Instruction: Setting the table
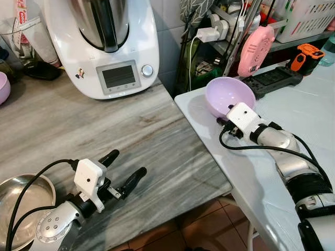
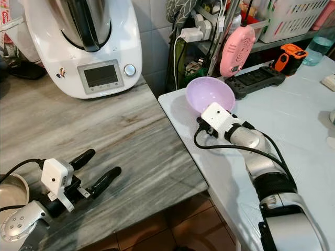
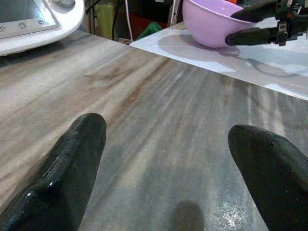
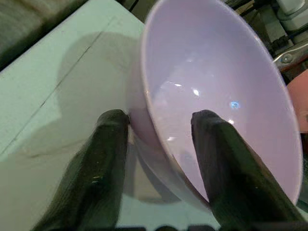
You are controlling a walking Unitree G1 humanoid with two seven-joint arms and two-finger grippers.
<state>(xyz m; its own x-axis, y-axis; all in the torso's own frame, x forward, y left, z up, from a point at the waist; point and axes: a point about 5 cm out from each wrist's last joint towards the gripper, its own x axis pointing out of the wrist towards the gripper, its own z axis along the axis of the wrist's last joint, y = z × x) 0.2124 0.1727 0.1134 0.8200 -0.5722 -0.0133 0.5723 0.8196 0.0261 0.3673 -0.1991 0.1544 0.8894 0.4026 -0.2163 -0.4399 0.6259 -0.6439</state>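
A lilac plastic bowl (image 1: 227,94) sits tilted near the left edge of the white table (image 1: 272,172). My right gripper (image 4: 159,115) is shut on the bowl's near rim, one finger inside the bowl (image 4: 216,86) and one against its outer wall. Over the grey marble counter (image 1: 78,125), close to its front edge, my left gripper (image 1: 128,163) is open with nothing between its fingers. In the left wrist view the bowl (image 3: 211,24) and the right fingers show across the counter.
A steel bowl (image 1: 21,201) lies at the counter's front left beside my left arm. A white kitchen machine (image 1: 110,47) stands at the back. A black handheld game console, a pink device (image 1: 255,49) and an orange tool (image 1: 306,56) sit behind the bowl.
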